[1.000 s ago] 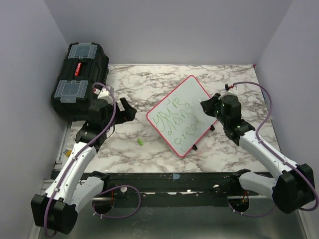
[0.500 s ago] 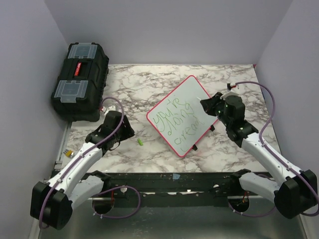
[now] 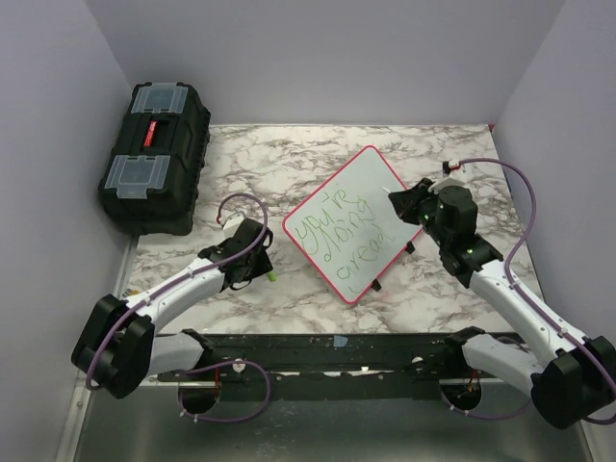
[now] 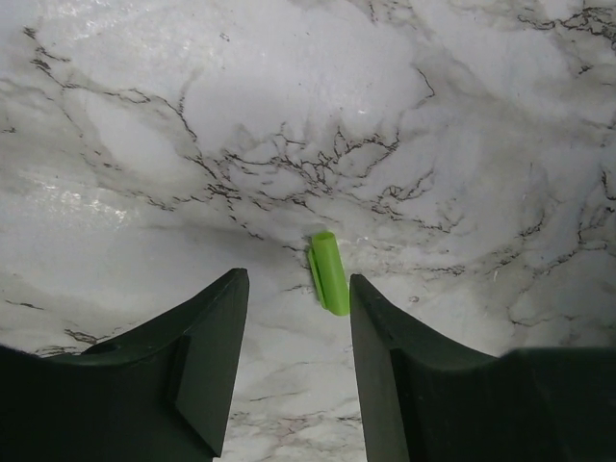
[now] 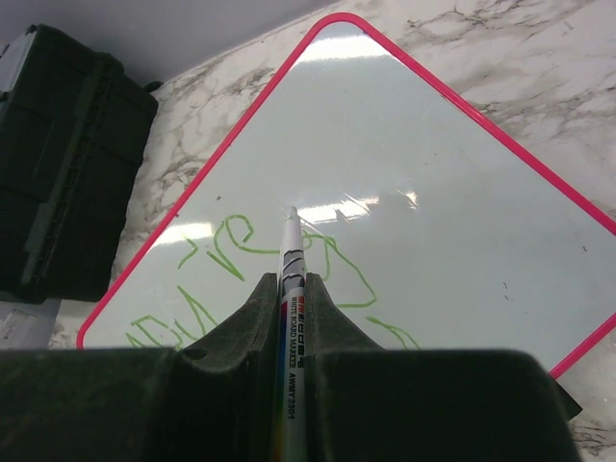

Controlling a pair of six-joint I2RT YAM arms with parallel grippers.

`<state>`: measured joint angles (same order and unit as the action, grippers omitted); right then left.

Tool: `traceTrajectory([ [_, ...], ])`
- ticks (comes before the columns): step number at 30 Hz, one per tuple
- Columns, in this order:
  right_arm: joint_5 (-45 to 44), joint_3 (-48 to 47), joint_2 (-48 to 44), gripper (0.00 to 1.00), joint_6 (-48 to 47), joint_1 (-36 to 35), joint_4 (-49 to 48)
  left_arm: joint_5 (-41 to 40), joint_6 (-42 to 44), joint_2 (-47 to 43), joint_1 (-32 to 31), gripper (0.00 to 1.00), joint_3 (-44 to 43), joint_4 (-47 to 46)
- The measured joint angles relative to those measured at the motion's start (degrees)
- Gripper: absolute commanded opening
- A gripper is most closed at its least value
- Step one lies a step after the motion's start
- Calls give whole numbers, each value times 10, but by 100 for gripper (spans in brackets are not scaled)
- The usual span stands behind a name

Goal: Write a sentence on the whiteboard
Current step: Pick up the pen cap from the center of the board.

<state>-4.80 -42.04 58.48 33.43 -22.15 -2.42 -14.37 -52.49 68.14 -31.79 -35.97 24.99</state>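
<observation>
Left jaws: parted, straddling a small green cap (image 4: 328,272) on the desk (image 4: 289,96); cap just beside one finger, not pinched. Right jaws: pressed together on a marker (image 5: 291,289), tip out over the whiteboard (image 5: 433,173); held well above the surface, not touching.

Whiteboard flat on the desk, turned corner-on to the arms, between the two and nearer the right one. On it, the sentence (image 3: 345,231) in three green lines, reading roughly "you're doing great". Writing judged done, or all but. Left to do, most likely: pick up the cap, close the marker, set it down.

Board: glossy and smooth, bright reflections across it; rounded corners, thin pink-red frame. Lettering: loose, looping, a little uneven. Marker: slim white barrel with a printed label, pale tip. Cap: short plastic tube, bright green, with what looks like a clip along one side. Desk: marble pattern, white with grey veins, slight sheen. Black toolbox (image 3: 154,154) at far left: hard moulded plastic, clear lid compartments, well apart from the board.
</observation>
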Motion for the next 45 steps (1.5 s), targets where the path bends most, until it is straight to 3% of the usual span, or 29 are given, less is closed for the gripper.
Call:
traceTrajectory([
  [23,11,0,1,1,0,0,2,-45,-75,103,-68,41,-30,-13],
  [29,12,0,2,1,1,0,1,-49,-81,120,-70,30,-31,-16],
  [37,13,0,8,1,0,0,1,-49,-87,129,-73,0,-27,-50],
  [45,18,0,14,1,0,0,1,-43,-52,99,-73,0,-2,-82],
])
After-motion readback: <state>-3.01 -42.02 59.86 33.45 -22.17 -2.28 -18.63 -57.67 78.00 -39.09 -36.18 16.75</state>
